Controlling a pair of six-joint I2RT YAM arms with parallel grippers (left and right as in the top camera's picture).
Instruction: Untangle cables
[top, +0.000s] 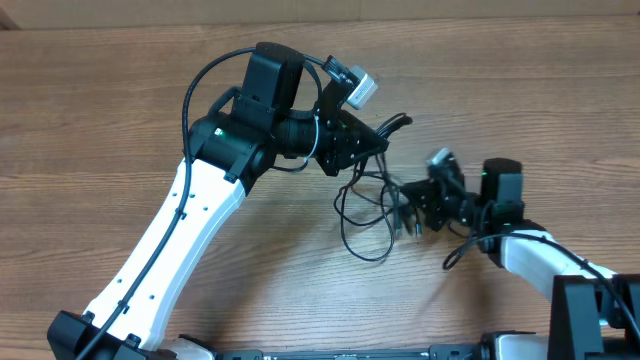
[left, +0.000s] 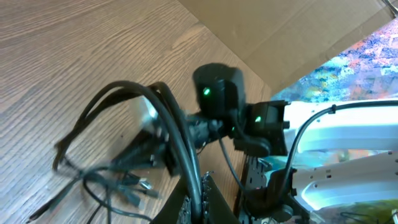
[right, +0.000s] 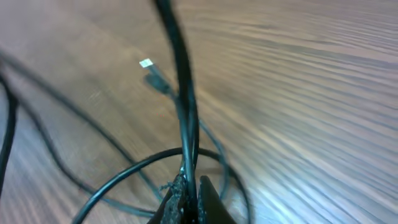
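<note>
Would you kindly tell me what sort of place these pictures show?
Probably a robotics lab bench: a wood-grain tabletop, two white-and-black robot arms, left and right, working a tangle of thin black cables, and a brown cardboard sheet behind.

One table (top: 100, 100) is counted. Two arms are counted: the left arm (top: 170, 250) from 7 o'clock and the right arm (top: 540, 255) at 4 o'clock. Two grippers are counted, the left gripper (top: 383, 140) and the right gripper (top: 412, 200), and two cameras (top: 360, 88) are seen on the wrists. One tangle of cables (top: 365, 210) is counted near the middle. How many separate cords it holds cannot be told, though at least three strands are seen side by side from the left wrist. Two plugs (top: 396, 228) are made out overhead. One cardboard sheet (left: 280, 37) is seen.
</note>
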